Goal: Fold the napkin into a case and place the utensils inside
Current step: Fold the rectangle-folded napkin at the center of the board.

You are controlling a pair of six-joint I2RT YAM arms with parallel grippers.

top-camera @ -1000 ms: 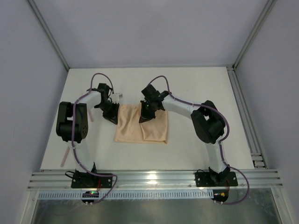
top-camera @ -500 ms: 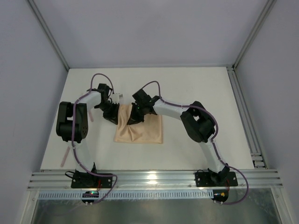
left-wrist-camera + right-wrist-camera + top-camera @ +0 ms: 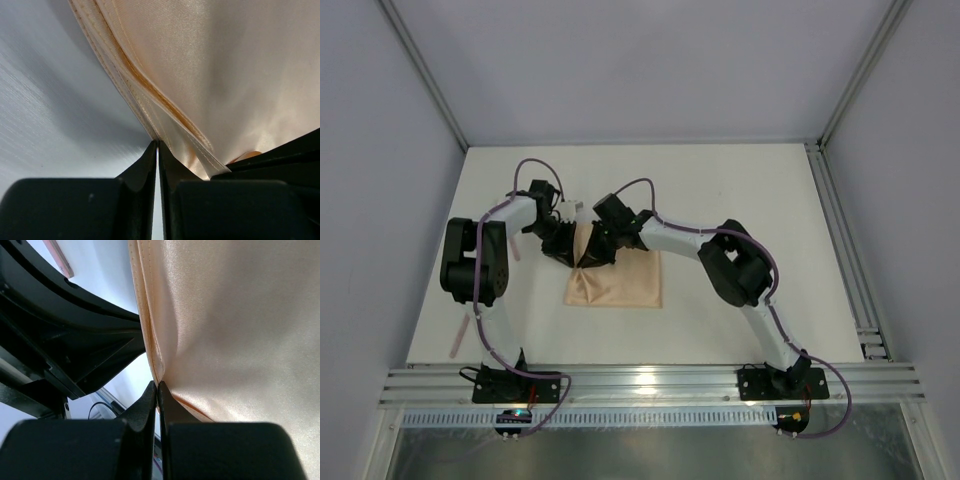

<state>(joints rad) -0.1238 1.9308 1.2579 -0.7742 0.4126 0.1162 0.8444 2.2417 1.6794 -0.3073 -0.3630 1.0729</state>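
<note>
The peach-orange napkin [image 3: 618, 281] lies folded in the middle of the table, its upper left corner lifted. My left gripper [image 3: 563, 253] is shut on the napkin's layered left edge [image 3: 165, 120], with the jaws pinched tight at the hem [image 3: 158, 142]. My right gripper [image 3: 590, 254] sits right beside it, shut on a folded edge of the same cloth [image 3: 158, 384]. One pale pink utensil [image 3: 459, 335] lies at the near left beside the left arm. Another [image 3: 517, 249] lies by the left arm's elbow. A pink utensil also shows at the top left of the right wrist view [image 3: 59, 259].
The left arm's dark body [image 3: 70, 340] fills the left of the right wrist view, very close to my right gripper. Aluminium rails [image 3: 865, 290] run along the table's right edge and a rail [image 3: 640, 385] along the near edge.
My right gripper has moved left across the cloth with the napkin's edge in it, and the napkin is now narrower. My left gripper has held still on the left edge.
</note>
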